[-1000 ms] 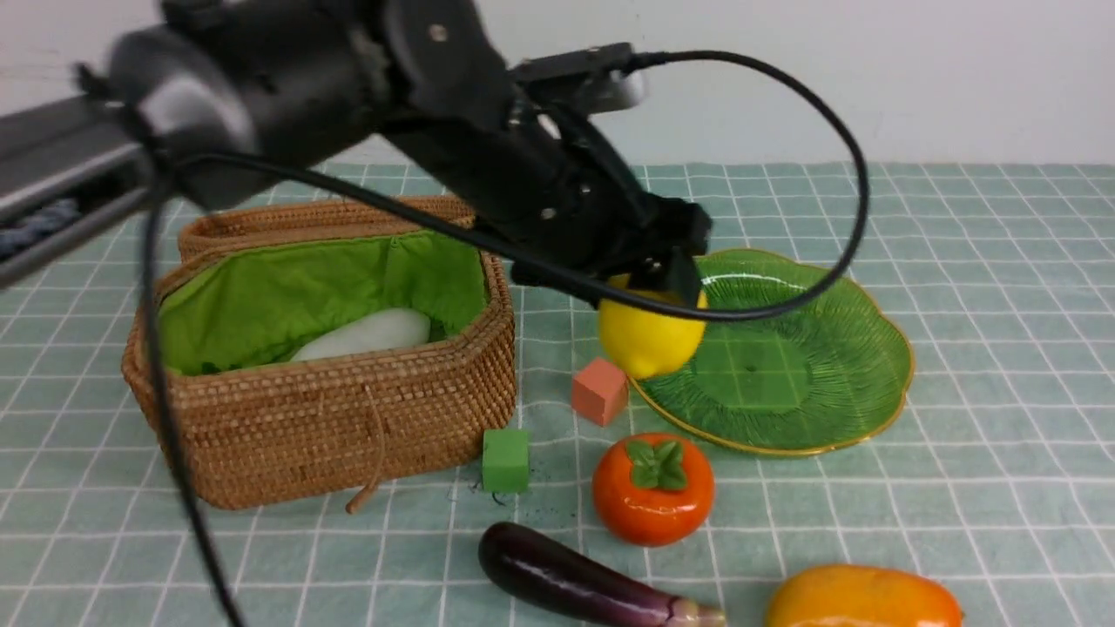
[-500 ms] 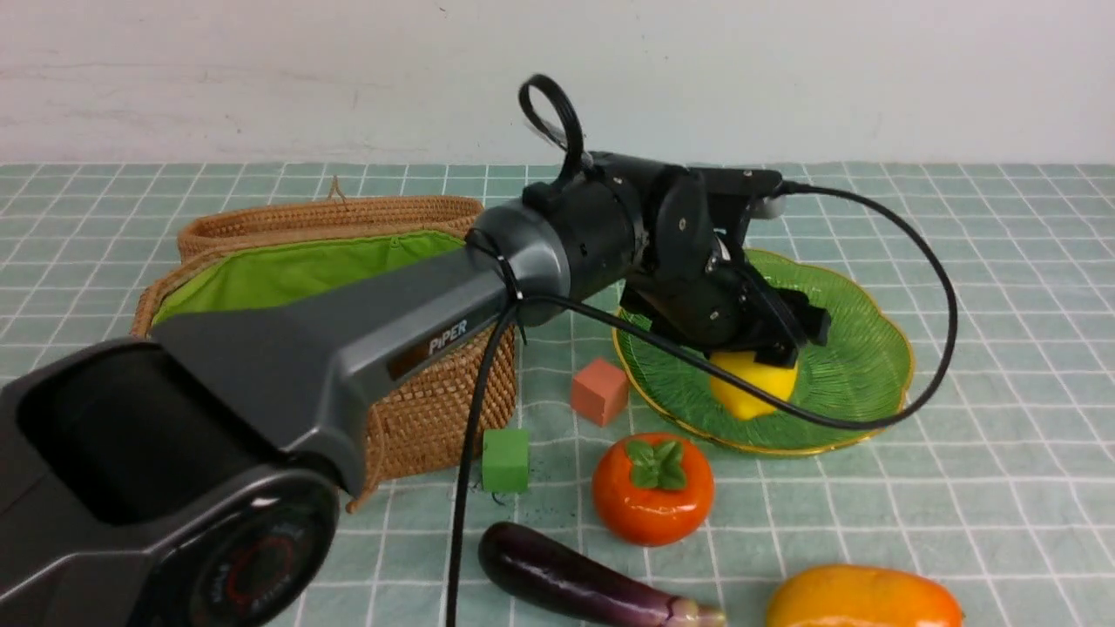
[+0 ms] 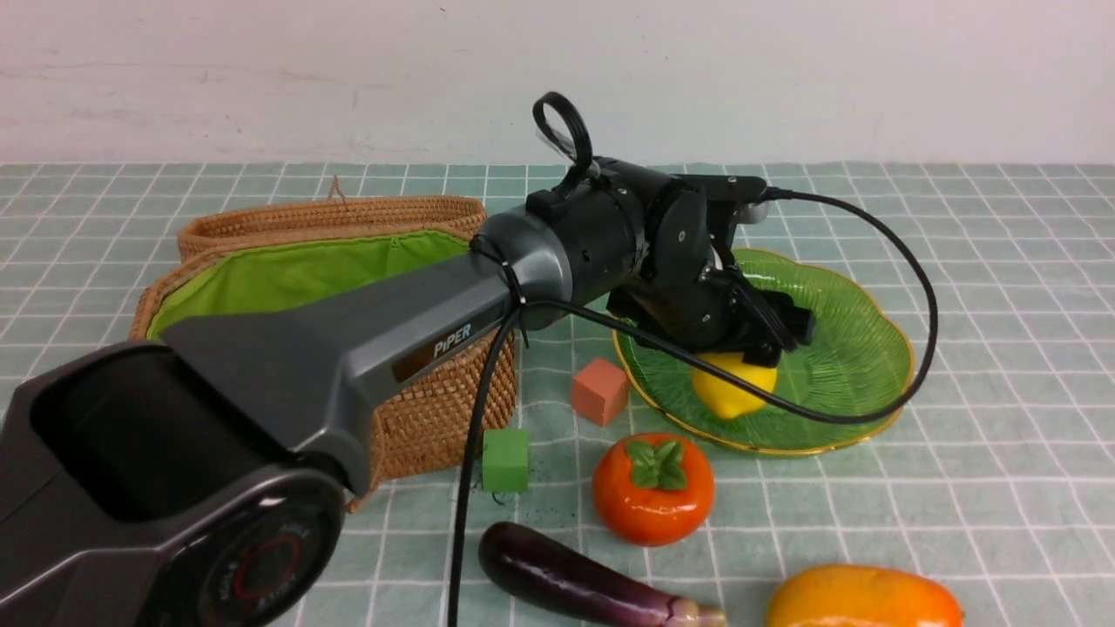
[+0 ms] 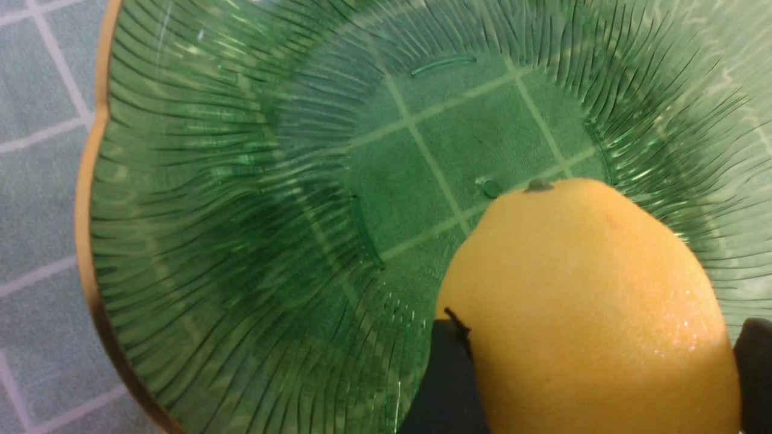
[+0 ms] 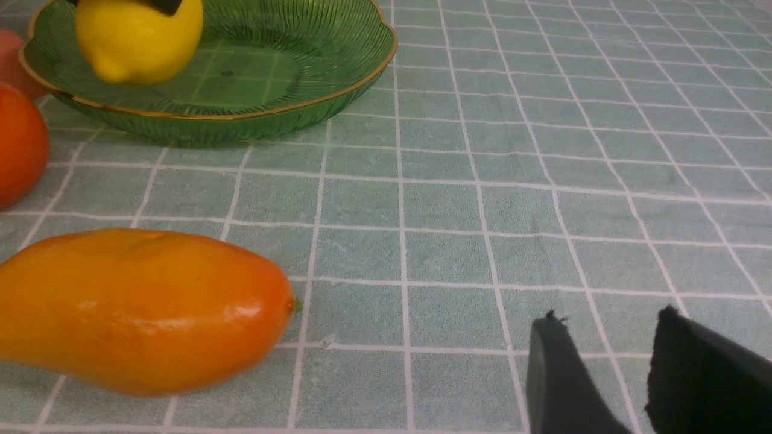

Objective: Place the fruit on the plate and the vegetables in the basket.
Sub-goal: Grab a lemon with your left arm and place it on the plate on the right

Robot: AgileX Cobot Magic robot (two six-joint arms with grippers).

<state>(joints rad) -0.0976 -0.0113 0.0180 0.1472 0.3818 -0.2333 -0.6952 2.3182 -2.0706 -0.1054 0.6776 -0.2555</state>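
Note:
My left gripper (image 3: pixel 751 347) is shut on the yellow lemon (image 3: pixel 732 389), low over the near-left part of the green glass plate (image 3: pixel 858 348). In the left wrist view both black fingers (image 4: pixel 449 361) flank the lemon (image 4: pixel 591 301) above the ribbed plate (image 4: pixel 241 211). The persimmon (image 3: pixel 653 488), eggplant (image 3: pixel 575 579) and mango (image 3: pixel 862 596) lie on the cloth in front of the plate. The wicker basket (image 3: pixel 427 409) stands at the left, largely behind my left arm. My right gripper (image 5: pixel 609 319) is open and empty over bare cloth, beside the mango (image 5: pixel 139 307).
A salmon-pink cube (image 3: pixel 599 390) sits between basket and plate, a small green cube (image 3: pixel 506 459) just in front of the basket. The left arm's cable loops over the plate's right side. A green checked cloth covers the table, with a white wall behind.
My left arm swung the lemon from the plate's left edge to over the plate and lowered it, then drifted slightly left. The other objects have not moved.

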